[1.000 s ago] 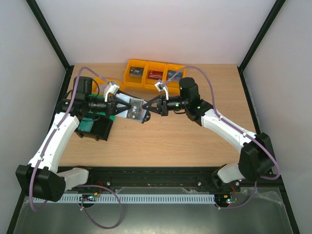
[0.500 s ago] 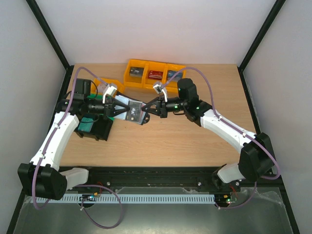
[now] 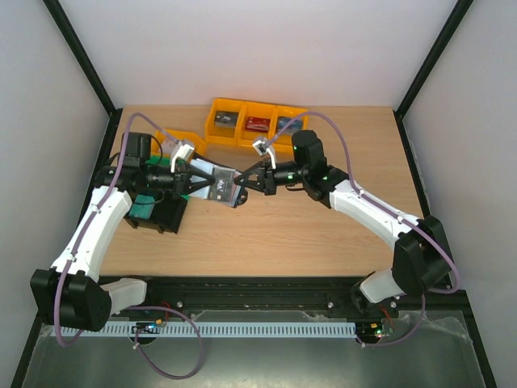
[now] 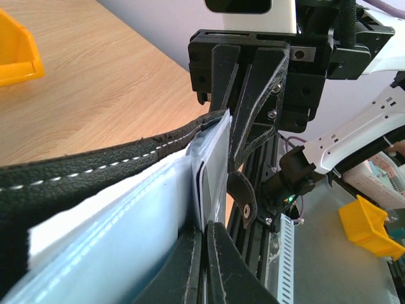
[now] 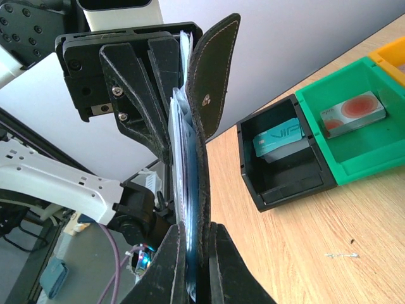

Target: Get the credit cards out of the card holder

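Jaws on both sides are clamped shut on the card holder (image 3: 218, 184). In the top view the left jaws grip it near its middle and the right jaws grip its 3 o'clock end. The black bifold hangs in the air between the two arms, clear of the wooden surface (image 3: 307, 234) and just toward 10 o'clock of its middle.

The left wrist view shows black leather with white stitching and grey-blue clear pockets (image 4: 126, 221) running away from the grip. In the right wrist view the snap tab (image 5: 212, 69) stands up toward 12 o'clock. Only thin layered edges show between the pockets, but the top view shows a grey card inside.

Two credit cards (image 5: 276, 140) lie plainly in bins in the right wrist view. A teal one is in the black bin (image 5: 285, 183), and a white card with red discs (image 5: 351, 109) is in the green bin (image 5: 354, 149) touching it.

From above, both bins sit at 9 o'clock, and the left arm (image 3: 97, 222) hides most of the green one. A yellow bin row (image 3: 242, 139) stands at 12 o'clock with three compartments. Each holds a flat item, one dark, one red and one bluish, all too small to identify. A single yellow bin (image 3: 184, 137) at 10 o'clock is partly hidden behind a cable.

Pale walls and black frame posts enclose the surface.
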